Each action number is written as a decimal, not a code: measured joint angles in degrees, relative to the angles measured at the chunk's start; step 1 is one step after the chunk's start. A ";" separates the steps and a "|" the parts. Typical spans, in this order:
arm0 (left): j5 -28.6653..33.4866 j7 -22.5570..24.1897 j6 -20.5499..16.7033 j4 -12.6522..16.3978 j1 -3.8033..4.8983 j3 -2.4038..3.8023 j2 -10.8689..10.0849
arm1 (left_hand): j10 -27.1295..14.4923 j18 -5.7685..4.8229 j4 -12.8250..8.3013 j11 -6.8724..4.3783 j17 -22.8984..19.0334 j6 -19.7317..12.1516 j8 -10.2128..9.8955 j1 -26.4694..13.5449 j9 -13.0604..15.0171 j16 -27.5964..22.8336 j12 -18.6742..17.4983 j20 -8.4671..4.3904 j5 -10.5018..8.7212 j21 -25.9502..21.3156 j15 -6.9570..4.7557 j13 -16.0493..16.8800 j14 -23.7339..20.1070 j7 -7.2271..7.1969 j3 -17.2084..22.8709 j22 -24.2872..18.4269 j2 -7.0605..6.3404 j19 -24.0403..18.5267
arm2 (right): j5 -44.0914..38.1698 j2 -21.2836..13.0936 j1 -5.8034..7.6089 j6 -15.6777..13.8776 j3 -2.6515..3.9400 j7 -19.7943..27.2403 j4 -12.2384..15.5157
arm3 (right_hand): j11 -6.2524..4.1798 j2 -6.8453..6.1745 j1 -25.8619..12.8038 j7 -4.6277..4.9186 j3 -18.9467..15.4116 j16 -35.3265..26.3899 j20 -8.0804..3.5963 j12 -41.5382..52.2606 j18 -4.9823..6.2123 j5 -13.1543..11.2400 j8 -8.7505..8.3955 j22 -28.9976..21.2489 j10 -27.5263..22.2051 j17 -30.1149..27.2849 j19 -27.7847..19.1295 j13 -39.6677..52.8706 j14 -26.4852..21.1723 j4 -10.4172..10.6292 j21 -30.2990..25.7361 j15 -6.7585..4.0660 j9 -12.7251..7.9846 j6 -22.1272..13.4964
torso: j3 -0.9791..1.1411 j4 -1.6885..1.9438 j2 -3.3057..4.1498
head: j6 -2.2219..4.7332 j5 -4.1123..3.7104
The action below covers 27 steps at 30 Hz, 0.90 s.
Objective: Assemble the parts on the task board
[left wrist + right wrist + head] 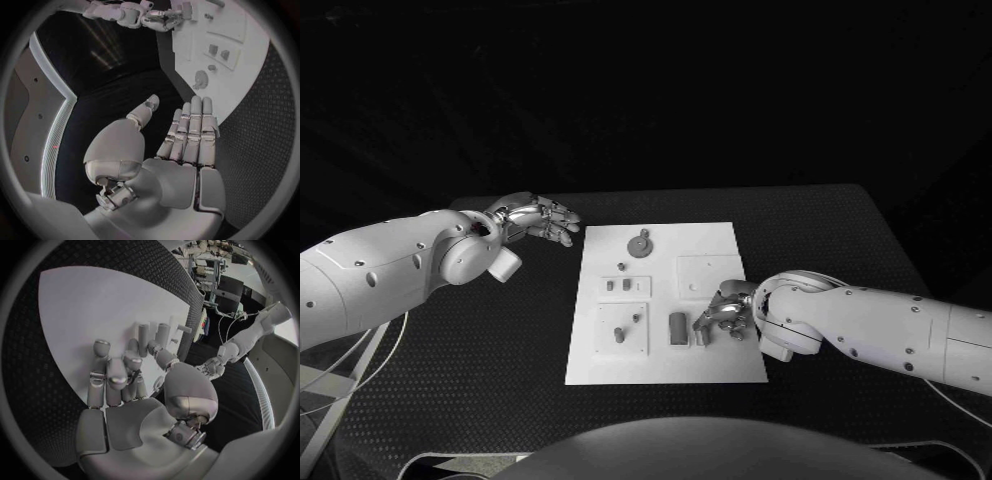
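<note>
The white task board (718, 240) lies in the middle of the black table. A round grey part (640, 245) sits at its far end, two small parts (626, 287) stand in a plate at mid-left, and pegs (620, 335) stand at near left. A grey block (678, 327) lies near the board's middle. My right hand (727, 310) hovers over the board just right of that block, fingers (117, 377) curled down and the thumb close to them. I cannot tell whether anything is pinched there. My left hand (540, 218) hovers off the board's far left corner, fingers (187, 135) straight and empty.
Black table mat (488, 350) surrounds the board on all sides. The table's left edge, with cables beyond it (343, 370), runs under my left arm. In the left wrist view the board (250, 60) lies ahead of the fingers, with the right hand (153, 17) at its far side.
</note>
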 measured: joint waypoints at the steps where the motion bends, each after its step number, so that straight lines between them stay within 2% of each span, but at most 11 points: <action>1: 0.00 0.00 0.00 0.00 0.00 0.00 -0.01 | 0.00 0.00 0.00 0.00 0.00 0.00 0.00 0.00 0.00 0.00 0.00 0.00 0.00 0.00 0.00 -0.03 0.00 0.00 0.00 0.00 0.00 0.00 | 0.04 0.02 0.00 0.00 0.00 0.00 -0.03 | 0.00 -0.26 -0.26 0.01 -0.05 0.00 -0.03 0.00 0.00 0.00 0.08 0.00 0.00 -0.06 0.03 -0.01 0.00 0.05 -0.13 0.00 0.01 -0.01 | 0.00 -0.01 -0.01 | 0.00 0.00; 13: 0.00 -0.01 0.01 0.01 0.00 0.00 -0.01 | -0.17 -0.02 0.00 -0.17 0.05 0.00 0.00 0.00 -0.05 0.00 0.00 0.00 0.00 0.00 0.00 -0.03 0.00 0.00 0.00 0.00 0.00 0.00 | 0.70 0.20 -0.07 -0.01 -0.02 0.53 0.00 | 0.01 -2.37 -1.92 0.11 0.84 -0.23 -0.03 0.00 0.00 0.01 0.06 0.00 0.00 -0.17 0.44 -0.11 -0.13 2.10 -0.42 0.13 0.01 -0.11 | 0.01 -0.02 0.00 | 0.00 -0.02; 20: 0.00 -0.01 0.01 0.02 0.00 -0.01 -0.01 | -0.20 -0.02 0.00 -0.20 0.04 0.00 0.00 0.00 -0.05 0.00 0.00 0.00 0.00 0.00 0.00 -0.02 0.00 0.00 0.00 0.00 0.00 0.00 | 1.17 0.21 -0.10 0.00 -0.04 0.88 0.04 | 0.01 -2.37 -1.92 0.12 0.97 -0.23 -0.11 0.00 0.00 0.02 0.07 0.00 0.00 -0.16 0.53 -0.11 -0.16 2.37 -0.68 0.16 0.03 -0.12 | 0.01 -0.01 0.00 | 0.00 -0.02; 27: -0.01 -0.02 0.01 0.02 0.00 -0.01 -0.02 | -0.20 -0.04 0.00 -0.20 0.09 0.00 0.00 0.00 -0.05 -0.22 0.00 0.00 0.00 0.00 0.00 -0.02 0.00 0.00 0.00 0.00 0.00 0.00 | 1.40 0.18 -0.11 -0.01 -0.05 1.16 0.16 | 0.01 -2.93 -2.48 0.12 0.94 -0.23 -0.11 0.00 0.00 0.02 0.07 0.00 0.00 -0.16 0.52 -0.11 -0.05 2.86 -0.68 0.06 0.03 -0.13 | 0.01 0.00 0.00 | 0.00 0.01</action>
